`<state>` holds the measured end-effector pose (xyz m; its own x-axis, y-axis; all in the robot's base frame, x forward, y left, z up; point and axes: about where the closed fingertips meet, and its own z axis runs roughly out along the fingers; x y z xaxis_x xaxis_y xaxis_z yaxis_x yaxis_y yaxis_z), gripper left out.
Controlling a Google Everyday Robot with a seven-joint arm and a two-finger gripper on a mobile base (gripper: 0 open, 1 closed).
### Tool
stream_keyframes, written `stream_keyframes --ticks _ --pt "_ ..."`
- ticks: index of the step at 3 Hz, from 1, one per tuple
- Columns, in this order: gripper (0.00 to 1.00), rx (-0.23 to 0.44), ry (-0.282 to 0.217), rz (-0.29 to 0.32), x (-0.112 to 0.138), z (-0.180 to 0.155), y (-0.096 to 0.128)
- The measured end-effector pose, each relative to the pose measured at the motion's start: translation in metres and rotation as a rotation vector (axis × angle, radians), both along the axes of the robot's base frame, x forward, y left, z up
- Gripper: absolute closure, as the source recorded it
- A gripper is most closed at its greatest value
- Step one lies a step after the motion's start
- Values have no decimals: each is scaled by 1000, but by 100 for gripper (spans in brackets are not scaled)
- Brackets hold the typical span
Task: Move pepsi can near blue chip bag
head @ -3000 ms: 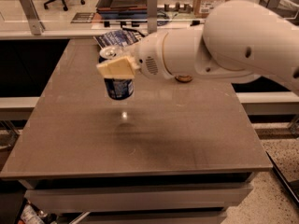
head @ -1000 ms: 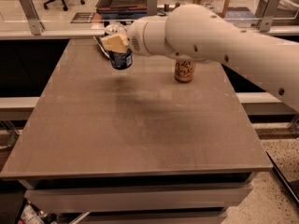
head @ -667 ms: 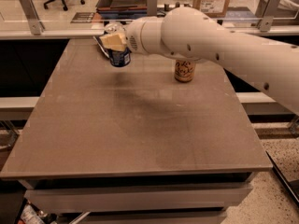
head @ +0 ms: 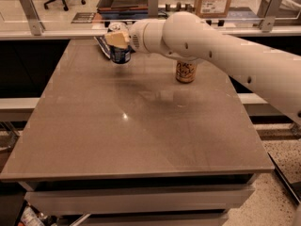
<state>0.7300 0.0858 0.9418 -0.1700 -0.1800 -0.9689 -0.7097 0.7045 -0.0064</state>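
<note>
The pepsi can [head: 120,53], dark blue with a silver top, is held just above the table near its far edge, left of centre. My gripper [head: 117,38] is at the can's upper part, its tan fingers [head: 117,40] closed around it. The blue chip bag [head: 104,46] lies right behind and to the left of the can; only a dark strip of it shows, the rest is hidden by the can and gripper. The can is beside the bag, touching or nearly so. My white arm reaches in from the right.
A gold-tan can [head: 186,72] stands right of centre at the back, under my arm. The brown table [head: 141,126] has edges on all sides. Behind it run a counter with a glass rail, a cardboard box [head: 214,0] and a dark tray [head: 124,1].
The gripper has carried the pepsi can from the table's middle toward the far edge. In the last second it has settled slightly lower beside the blue chip bag.
</note>
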Motion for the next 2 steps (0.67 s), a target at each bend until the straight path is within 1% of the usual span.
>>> stream_keyframes --ticks 1,2 --pt "83 10 33 15 16 -14 8" --pt "92 10 33 19 16 -14 10"
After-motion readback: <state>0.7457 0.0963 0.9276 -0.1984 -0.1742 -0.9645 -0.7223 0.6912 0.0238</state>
